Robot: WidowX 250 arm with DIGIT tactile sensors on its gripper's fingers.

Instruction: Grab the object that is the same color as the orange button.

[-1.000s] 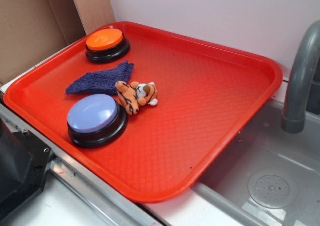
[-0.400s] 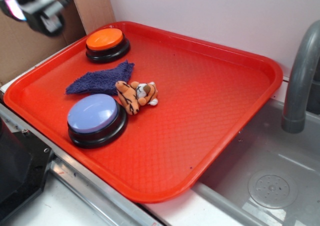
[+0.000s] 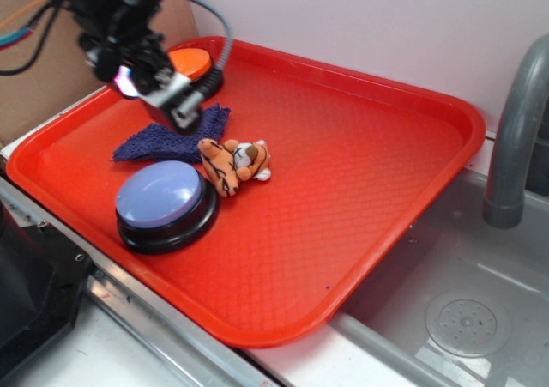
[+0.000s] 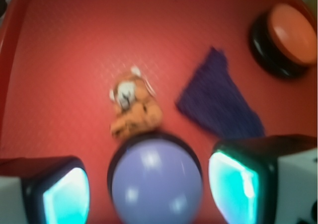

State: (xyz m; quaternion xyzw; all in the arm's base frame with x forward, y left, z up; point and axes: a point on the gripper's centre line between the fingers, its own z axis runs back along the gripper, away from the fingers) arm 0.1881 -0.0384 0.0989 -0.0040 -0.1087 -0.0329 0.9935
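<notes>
The small orange plush tiger with dark stripes lies near the middle-left of the red tray, just right of the dark blue cloth and the lavender button. The orange button stands at the tray's far left corner, partly hidden by the arm. My gripper hangs above the cloth, up and left of the tiger. In the wrist view the gripper is open and empty. The lavender button lies below the gap between its fingers, and the tiger lies just beyond that button.
The cloth and the orange button lie to the right in the wrist view. A steel sink with a grey faucet lies right of the tray. Cardboard stands at the back left.
The arm has come in from the upper left and moved down and right over the tray, now above the blue cloth. The objects on the tray have not moved.
</notes>
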